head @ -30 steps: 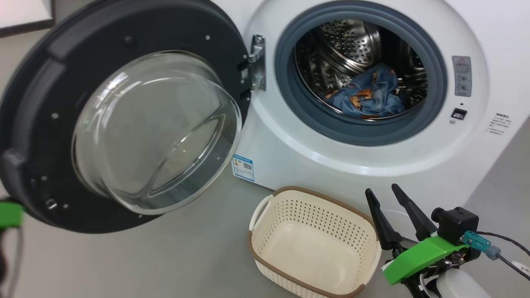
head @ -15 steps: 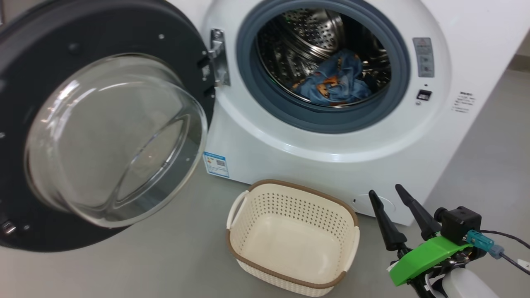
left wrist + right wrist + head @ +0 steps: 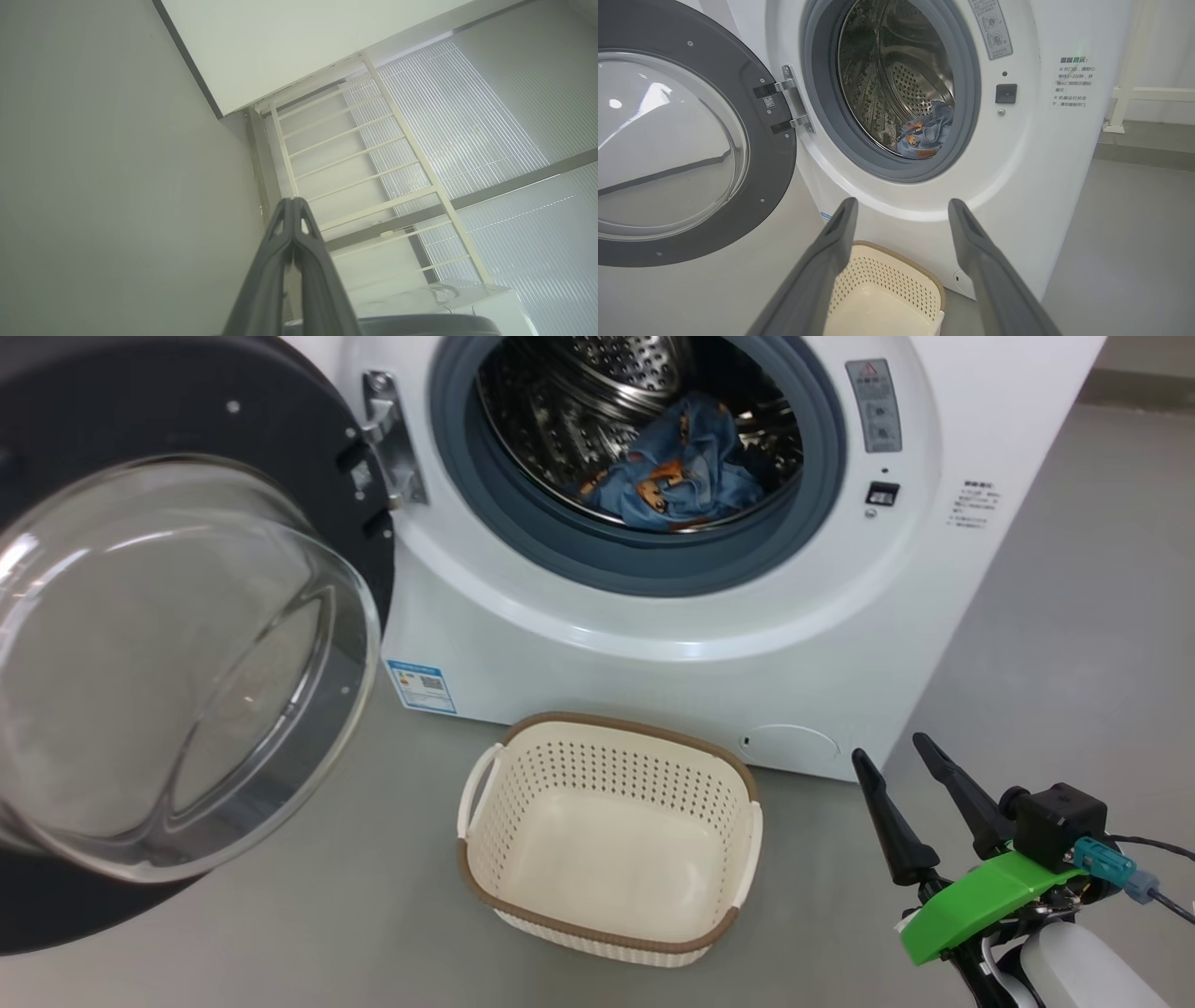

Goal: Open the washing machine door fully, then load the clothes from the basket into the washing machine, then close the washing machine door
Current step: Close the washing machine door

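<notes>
The washing machine stands with its door swung wide to the left. Light-blue clothes lie inside the steel drum. The cream basket sits on the floor in front of the machine and holds nothing. My right gripper is open with nothing between its fingers, low at the right of the basket and pointing toward the machine. My left gripper is shut on nothing, aimed at a wall and a white rack.
Grey floor runs around the machine, with free room to its right. A white rack stands against ribbed panels behind the open door. A white frame leg stands right of the machine.
The head camera has turned, shifting the whole picture left and up. The door, basket and clothes have not visibly moved. Both grippers kept their states.
</notes>
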Robot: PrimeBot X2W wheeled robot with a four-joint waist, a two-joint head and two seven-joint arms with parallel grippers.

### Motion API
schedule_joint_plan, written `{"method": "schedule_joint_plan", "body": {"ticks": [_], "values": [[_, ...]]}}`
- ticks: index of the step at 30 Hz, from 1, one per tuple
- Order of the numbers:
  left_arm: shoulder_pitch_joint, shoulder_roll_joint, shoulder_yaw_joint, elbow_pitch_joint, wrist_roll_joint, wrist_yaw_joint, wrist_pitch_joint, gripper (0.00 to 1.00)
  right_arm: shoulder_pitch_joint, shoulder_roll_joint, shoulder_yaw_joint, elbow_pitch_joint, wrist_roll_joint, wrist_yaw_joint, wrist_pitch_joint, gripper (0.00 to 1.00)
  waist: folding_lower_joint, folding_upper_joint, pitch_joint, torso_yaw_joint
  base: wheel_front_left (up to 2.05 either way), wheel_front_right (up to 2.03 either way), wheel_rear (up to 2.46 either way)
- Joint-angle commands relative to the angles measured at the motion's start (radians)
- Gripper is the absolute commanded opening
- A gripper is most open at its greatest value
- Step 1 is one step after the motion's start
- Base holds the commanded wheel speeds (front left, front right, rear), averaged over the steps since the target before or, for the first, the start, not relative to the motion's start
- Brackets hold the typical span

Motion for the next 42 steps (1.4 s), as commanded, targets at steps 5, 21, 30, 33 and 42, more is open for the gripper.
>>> {"method": "schedule_joint_plan", "body": {"ticks": [5, 21, 30, 33, 42], "values": [[-0.055, 0.09, 0.008, 0.034, -0.017, -0.014, 0.029, 0.0, -0.044, -0.022, 0.022, -0.03, -0.006, 0.005, -0.008, 1.0, -0.0001, 0.0, 0.024, -0.024, 0.0, 0.0, 0.0], [-0.067, 0.096, -0.042, 0.107, -0.035, -0.016, 0.168, 0.0, -0.04, -0.015, 0.025, -0.018, -0.008, 0.005, -0.008, 1.0, -0.0001, 0.0, 0.014, -0.029, 0.0, 0.0, 0.0], [-0.026, 0.09, -0.125, 0.09, -0.026, -0.016, 0.377, 0.0, -0.026, -0.004, 0.023, -0.01, -0.004, 0.005, -0.008, 1.0, -0.0001, 0.0, -0.013, -0.011, 0.0, 0.0, 0.0], [-0.005, 0.087, -0.147, 0.066, -0.027, -0.016, 0.441, 0.0, -0.019, 0.001, 0.02, -0.011, -0.001, 0.005, -0.008, 1.0, -0.0001, 0.0, -0.021, 0.001, 0.0, 0.0, 0.0], [0.058, 0.068, -0.206, -0.047, -0.055, -0.016, 0.657, 0.0, 0.001, 0.022, 0.006, -0.011, 0.002, 0.005, -0.008, 1.0, -0.0001, 0.0, -0.054, 0.039, 0.0, 0.0, 0.0]]}}
